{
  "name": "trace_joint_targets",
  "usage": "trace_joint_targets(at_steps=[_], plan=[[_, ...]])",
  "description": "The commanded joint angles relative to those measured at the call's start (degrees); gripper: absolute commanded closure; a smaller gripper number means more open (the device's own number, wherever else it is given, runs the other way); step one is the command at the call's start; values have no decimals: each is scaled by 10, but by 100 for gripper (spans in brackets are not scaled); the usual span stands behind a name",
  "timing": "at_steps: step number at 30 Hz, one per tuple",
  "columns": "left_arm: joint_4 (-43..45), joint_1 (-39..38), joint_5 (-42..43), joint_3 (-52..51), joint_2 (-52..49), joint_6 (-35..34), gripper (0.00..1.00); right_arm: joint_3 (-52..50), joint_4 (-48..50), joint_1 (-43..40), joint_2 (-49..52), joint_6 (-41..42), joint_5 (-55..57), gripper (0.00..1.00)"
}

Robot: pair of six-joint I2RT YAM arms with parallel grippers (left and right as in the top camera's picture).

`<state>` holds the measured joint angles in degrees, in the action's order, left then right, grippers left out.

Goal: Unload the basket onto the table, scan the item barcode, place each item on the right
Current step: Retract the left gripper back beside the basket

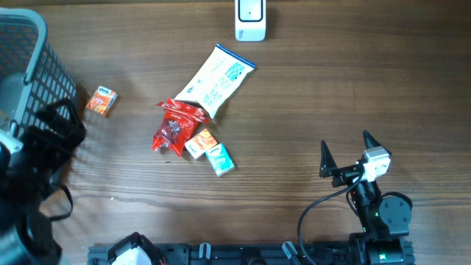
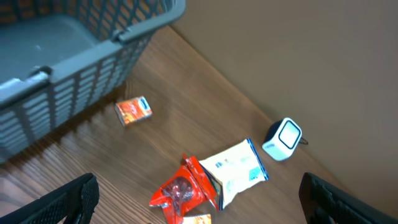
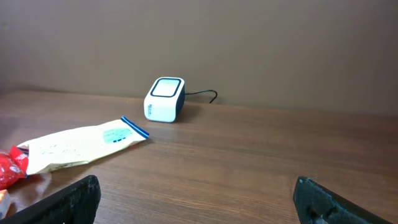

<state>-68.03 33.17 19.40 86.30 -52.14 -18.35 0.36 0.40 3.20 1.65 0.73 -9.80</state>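
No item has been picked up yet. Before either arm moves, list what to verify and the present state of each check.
1. right end effector open and empty: ok.
2. left end effector open and empty: ok.
3. scanner upright, nothing in front of it: ok.
4. white pouch lying clear of the other items: not ok, its lower end overlaps the red packet.
5. barcode visible on any item: cannot tell, the print is too small.

A grey plastic basket with lattice walls (image 1: 53,70) stands at the far left of the brown wood-grain table (image 1: 353,88), which meets a plain brown wall (image 3: 249,37).
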Motion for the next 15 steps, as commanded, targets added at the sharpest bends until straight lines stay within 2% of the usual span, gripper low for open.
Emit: trace_joint_targets(at_steps=[1, 9, 15], plan=[[-6, 4, -19, 3, 8, 1, 0, -1, 2, -2, 0, -7, 6, 0], [-86, 4, -19, 3, 7, 0, 0, 0, 2, -2, 0, -7, 6, 0], [-141, 4, -17, 3, 7, -67, 0, 0, 0, -2, 0, -38, 37, 0]])
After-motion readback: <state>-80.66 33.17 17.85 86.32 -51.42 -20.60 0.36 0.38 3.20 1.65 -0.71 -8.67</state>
